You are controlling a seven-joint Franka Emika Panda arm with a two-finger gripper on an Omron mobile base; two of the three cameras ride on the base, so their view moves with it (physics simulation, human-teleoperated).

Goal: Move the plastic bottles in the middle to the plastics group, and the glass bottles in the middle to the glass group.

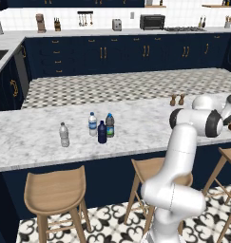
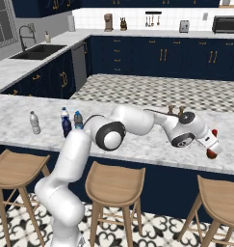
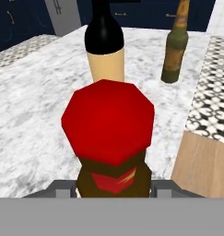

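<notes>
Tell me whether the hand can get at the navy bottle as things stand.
Probably not yet. The hand is shut on the red-capped bottle at the right end of the counter, so it is not free, and the navy bottle stands far off to the left.

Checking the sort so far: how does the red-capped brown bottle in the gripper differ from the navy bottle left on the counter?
The red-capped brown bottle is held between the fingers at the counter's right end, near two glass bottles; the navy bottle stands free mid-counter beside the water bottles. The brown bottle is amber with a red label and cap; the navy bottle is plain dark. Both are small.
</notes>
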